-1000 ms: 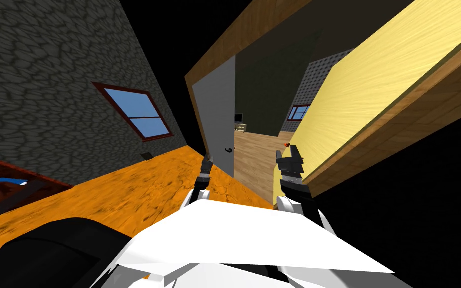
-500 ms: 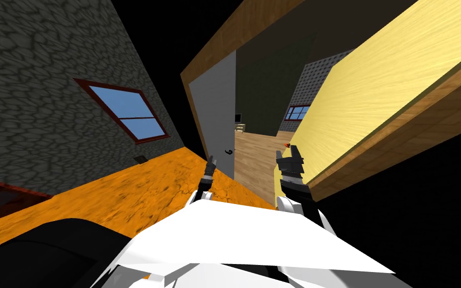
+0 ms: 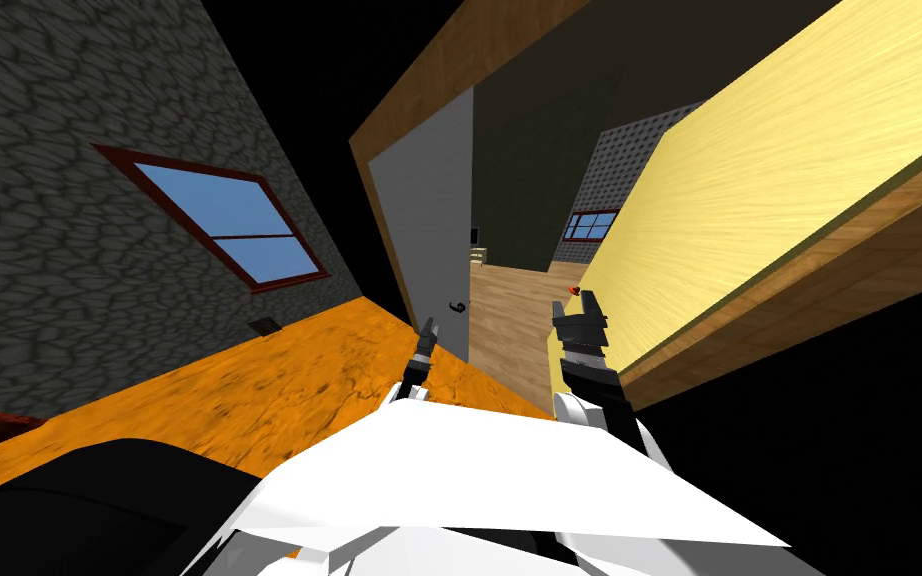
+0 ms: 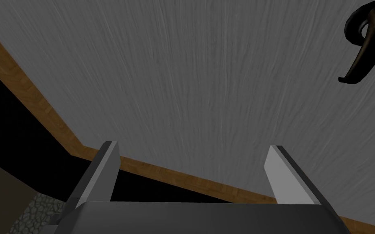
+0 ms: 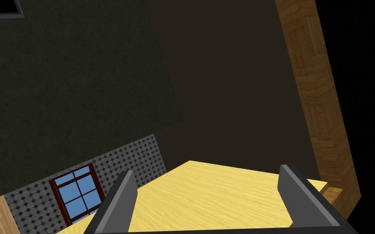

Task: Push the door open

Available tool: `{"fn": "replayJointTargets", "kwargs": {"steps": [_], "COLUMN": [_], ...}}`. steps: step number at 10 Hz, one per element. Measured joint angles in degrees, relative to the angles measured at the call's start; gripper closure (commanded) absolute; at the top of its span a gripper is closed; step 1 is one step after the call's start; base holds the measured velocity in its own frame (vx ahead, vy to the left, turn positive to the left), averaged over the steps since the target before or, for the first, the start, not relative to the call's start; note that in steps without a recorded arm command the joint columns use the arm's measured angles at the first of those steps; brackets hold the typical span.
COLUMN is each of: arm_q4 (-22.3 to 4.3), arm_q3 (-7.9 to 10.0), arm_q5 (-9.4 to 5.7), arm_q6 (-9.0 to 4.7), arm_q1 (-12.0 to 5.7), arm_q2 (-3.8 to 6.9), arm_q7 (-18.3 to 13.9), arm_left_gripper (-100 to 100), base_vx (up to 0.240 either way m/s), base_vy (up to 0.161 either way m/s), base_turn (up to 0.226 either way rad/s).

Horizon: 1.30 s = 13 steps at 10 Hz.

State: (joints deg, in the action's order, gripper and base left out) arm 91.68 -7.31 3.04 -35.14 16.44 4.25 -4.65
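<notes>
In the head view the grey door (image 3: 429, 220) stands shut in its wooden frame (image 3: 419, 90), with a dark lever handle (image 3: 459, 306) near its free edge. My left gripper (image 3: 430, 328) is still well short of the door, low and to the handle's left. In the left wrist view the left gripper (image 4: 195, 162) is open with nothing between its fingers; beyond them is the door panel (image 4: 190, 81), with the handle (image 4: 361, 48) off to one side. My right gripper (image 3: 581, 300) is raised beside the open yellow door leaf; the right gripper (image 5: 207, 191) is open and holds nothing.
Through the gap a light wooden floor (image 3: 509, 310) runs into the room beyond, with a window (image 3: 589, 225) on its far wall. An orange floor (image 3: 249, 380) lies under me. A stone wall with a window (image 3: 214, 220) is on my left. Black areas flank the walls.
The whole head view has shifted: the left window slid leftward and the bed left the corner, so I have turned. My left gripper has moved right, closer to the handle.
</notes>
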Motion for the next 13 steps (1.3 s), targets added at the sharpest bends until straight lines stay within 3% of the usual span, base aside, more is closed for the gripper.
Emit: {"fn": "replayJointTargets", "kwargs": {"steps": [5,11,13], "arm_q4": [-6.8,-18.2,-20.3], "arm_q3": [-1.99,-4.22,-5.22], "arm_q5": [-0.04,-0.35,-0.25], "arm_q6": [-0.92,-3.59,-3.43], "arm_q1": [-1.97,-5.45,-6.04], "arm_q2": [0.23,0.69,0.31], "arm_q7": [0.1,0.0,0.3], "arm_left_gripper": [-100,-100,-100], "base_vx": [0.075,0.082,0.085], "base_vy": [0.07,0.082,0.082], "base_turn": [-0.062,-0.07,-0.063]}}
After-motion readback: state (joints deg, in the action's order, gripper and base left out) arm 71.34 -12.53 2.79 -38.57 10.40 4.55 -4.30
